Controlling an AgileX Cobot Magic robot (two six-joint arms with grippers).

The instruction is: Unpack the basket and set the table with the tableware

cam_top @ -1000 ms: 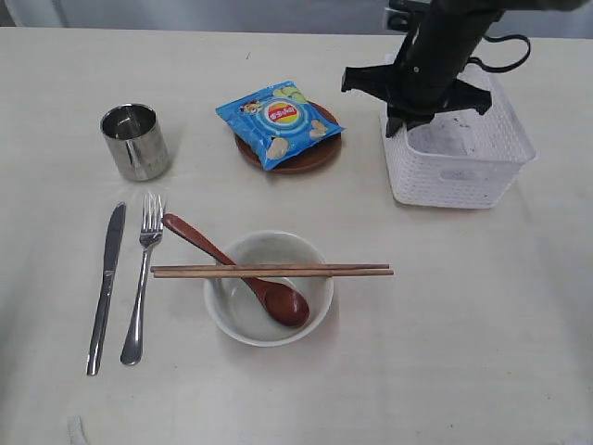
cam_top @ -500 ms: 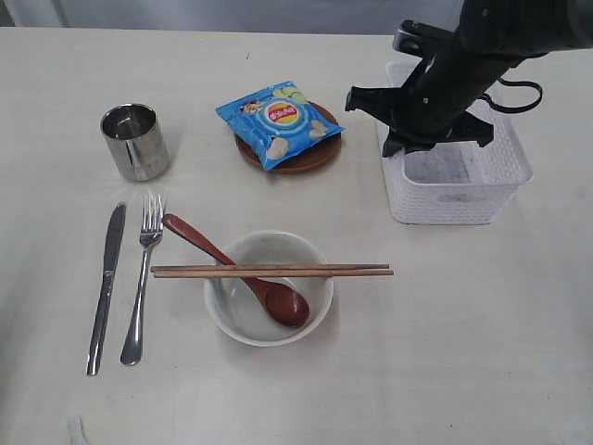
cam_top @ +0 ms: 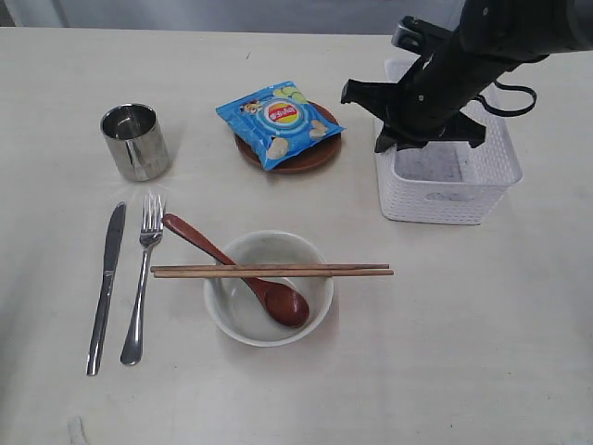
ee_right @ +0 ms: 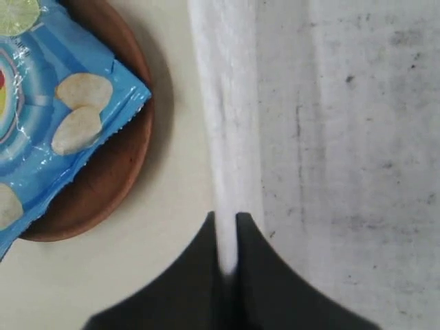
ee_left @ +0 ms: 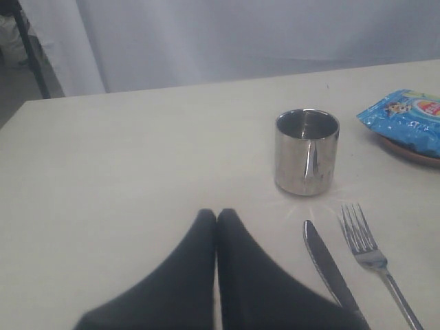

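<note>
At two o'clock on the table [cam_top: 463, 324], right gripper [ee_right: 226, 221] clamps the basket [cam_top: 449, 176] wall beside the plate [cam_top: 298, 166]; left gripper [ee_left: 216, 216] has jaws together. Grip firmly, moving the basket slightly toward the plate.

— What do we see resting on our pale table [cam_top: 463, 324]?
— Along the back we have the steel cup [cam_top: 135, 141] at left, the brown plate [cam_top: 313, 159] in the middle and the white basket [cam_top: 445, 195] at right.
— And in front?
— We find the knife [cam_top: 105, 287] and fork [cam_top: 142, 287] lying side by side, with the bowl [cam_top: 222, 320] to their right.
</note>
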